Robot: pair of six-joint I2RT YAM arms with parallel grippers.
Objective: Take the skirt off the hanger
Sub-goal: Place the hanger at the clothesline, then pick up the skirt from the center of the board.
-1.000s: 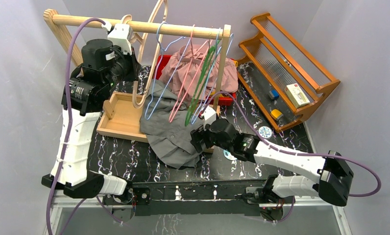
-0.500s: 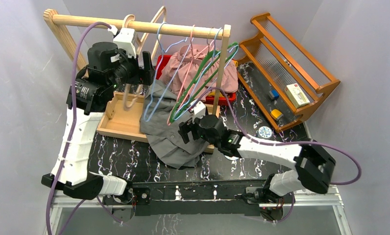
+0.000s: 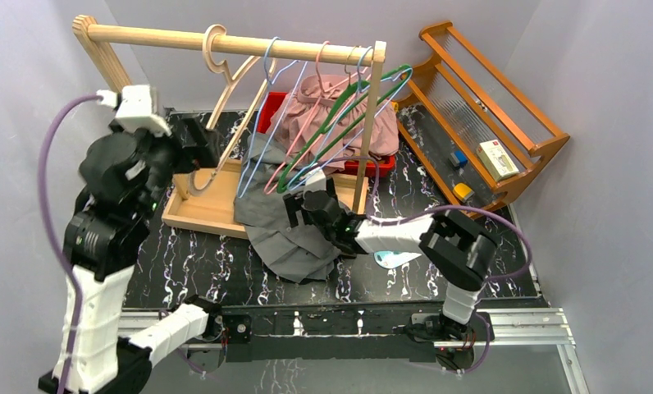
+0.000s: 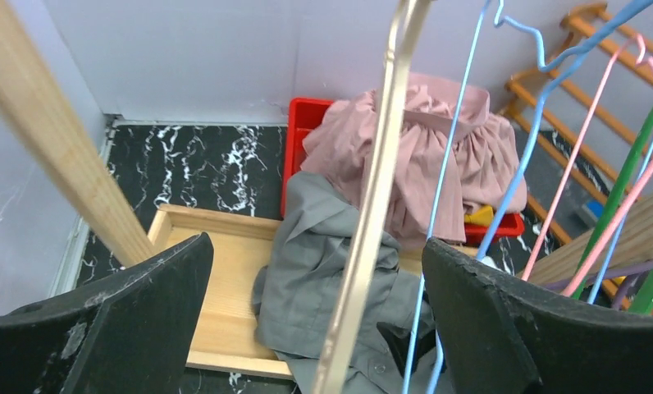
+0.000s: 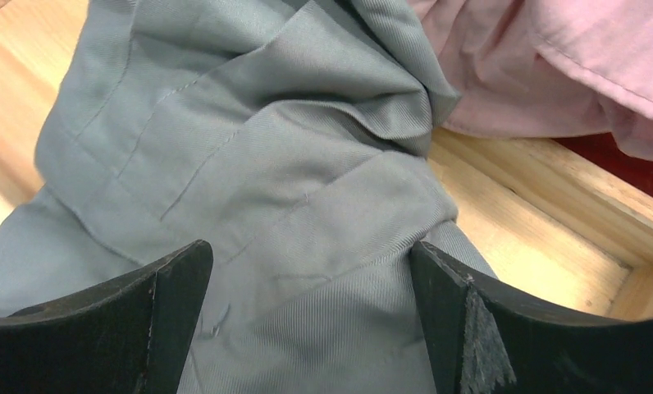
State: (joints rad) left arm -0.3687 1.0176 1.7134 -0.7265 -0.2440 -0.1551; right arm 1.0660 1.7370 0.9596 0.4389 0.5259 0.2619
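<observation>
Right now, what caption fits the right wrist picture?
Open right gripper over the grey garment, pink cloth and tray behind.

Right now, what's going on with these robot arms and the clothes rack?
The arms' job is freeing a grey skirt from a wooden hanger. The skirt lies heaped across the edge of the wooden tray, the open right gripper just over it. The left gripper, also open, faces the hanger, which hangs bare on the rail.

Matt grey twill skirt (image 5: 249,189) (its weave plainly visible); pale, smooth wooden tray (image 5: 545,217); glossy black marbled table (image 3: 192,261).
</observation>
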